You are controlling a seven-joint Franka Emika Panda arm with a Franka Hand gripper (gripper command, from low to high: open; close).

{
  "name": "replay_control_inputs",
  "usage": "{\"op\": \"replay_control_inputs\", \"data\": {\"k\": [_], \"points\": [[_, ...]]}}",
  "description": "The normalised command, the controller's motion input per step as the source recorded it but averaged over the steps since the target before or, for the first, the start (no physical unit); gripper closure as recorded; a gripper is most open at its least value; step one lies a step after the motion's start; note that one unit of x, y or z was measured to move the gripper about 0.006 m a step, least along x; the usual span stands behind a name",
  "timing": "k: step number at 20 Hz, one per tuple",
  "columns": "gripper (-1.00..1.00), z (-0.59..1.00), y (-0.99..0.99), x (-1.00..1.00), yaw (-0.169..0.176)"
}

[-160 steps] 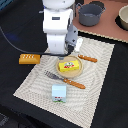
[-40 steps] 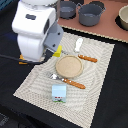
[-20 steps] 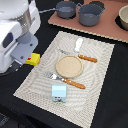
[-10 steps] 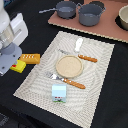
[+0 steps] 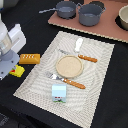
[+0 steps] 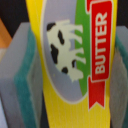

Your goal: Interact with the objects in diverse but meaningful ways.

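My gripper (image 5: pixel 15 70) is at the exterior view's left, off the placemat, shut on the flat yellow butter packet (image 5: pixel 19 72), low over the black table. In the wrist view the packet (image 6: pixel 70 60), with a cow picture and a red "BUTTER" mark, sits between my grey pads (image 6: pixel 22 75). The orange rectangular block (image 5: pixel 30 58) lies just beside my gripper. The small white shaker (image 5: pixel 79 45) lies on the placemat's far side. The light-blue and white carton (image 5: pixel 60 92) stands at the placemat's near edge.
A tan round plate (image 5: pixel 68 65) sits mid-placemat (image 5: pixel 35 85), between an orange-handled knife (image 5: pixel 86 58) and fork (image 5: pixel 67 80). Two grey pots (image 5: pixel 66 8) (image 5: pixel 90 14) stand on a brown board (image 5: pixel 107 30) at the back.
The packet was lifted off the plate. My arm has carried it toward the exterior view's left, off the placemat, and lowered it near the orange block.
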Motion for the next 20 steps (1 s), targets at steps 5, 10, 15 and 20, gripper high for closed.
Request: {"op": "replay_control_inputs", "data": {"k": [5, 10, 15, 20], "points": [[1.0, -0.44, 0.0, -0.44, 0.045], [-1.0, -0.33, 0.02, -0.31, 0.068], [-1.0, -0.17, 0.0, -0.22, 0.069], [-1.0, 0.77, 0.22, 0.01, 0.069]]}}
